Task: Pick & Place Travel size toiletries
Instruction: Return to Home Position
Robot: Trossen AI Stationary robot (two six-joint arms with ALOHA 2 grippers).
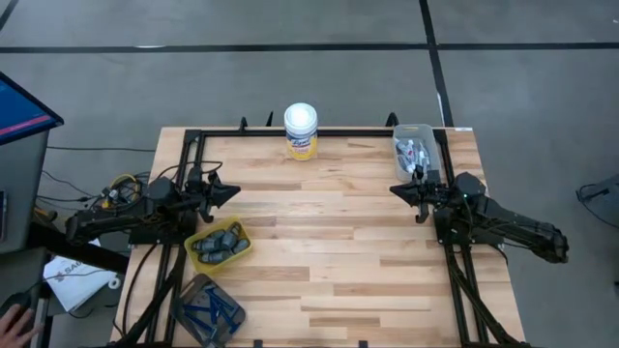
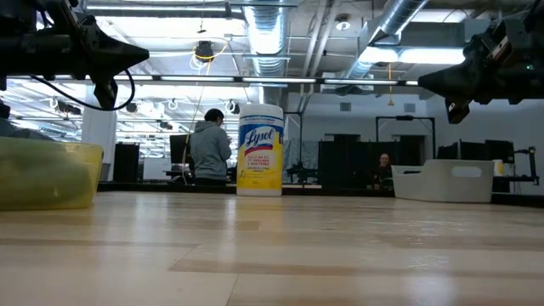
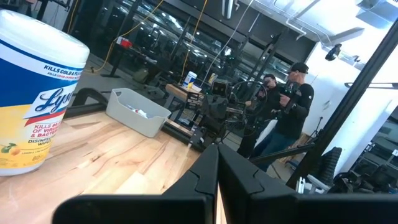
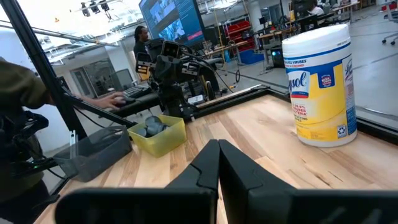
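Observation:
The travel size toiletries lie sorted in three bins. Dark grey sticks fill a yellow bin [image 1: 219,245] near the left edge. Thin blue sticks lie in a grey bin [image 1: 206,309] at the near left corner. White tubes lie in a pale bin [image 1: 416,150] at the far right corner. My left gripper [image 1: 230,190] is shut and hangs above the table just beyond the yellow bin, pointing right. My right gripper [image 1: 397,190] is shut and hangs near the pale bin, pointing left. Neither holds anything.
A tall white canister with a yellow label [image 1: 301,130] stands at the middle of the far edge. A black frame [image 1: 329,131] runs along the table's edges. Bare wood [image 1: 319,232] lies between the two arms. A person's hand [image 1: 14,319] shows off the near left corner.

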